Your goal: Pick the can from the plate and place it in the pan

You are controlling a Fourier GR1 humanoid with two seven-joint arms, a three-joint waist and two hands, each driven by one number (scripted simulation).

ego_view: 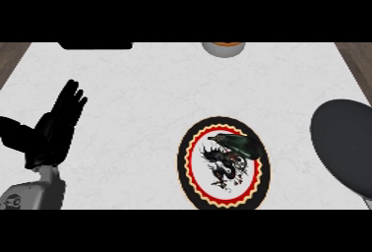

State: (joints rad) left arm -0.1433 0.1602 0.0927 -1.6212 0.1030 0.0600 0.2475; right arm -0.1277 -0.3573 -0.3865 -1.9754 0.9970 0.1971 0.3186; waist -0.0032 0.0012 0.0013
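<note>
On the patterned round plate [195,162], a dark can [237,144] lies tilted.

The plate [224,164] sits low in the frame, a little right of centre. It is round with a black outer band, a red scalloped ring and a white middle bearing a dark dragon-like drawing. The can [237,144] lies tipped on its side on the plate's upper right part; it is dark green and glossy. The pan [347,146] is a dark grey, shallow round dish at the right edge, well apart from the plate and cut off by the frame.
</note>
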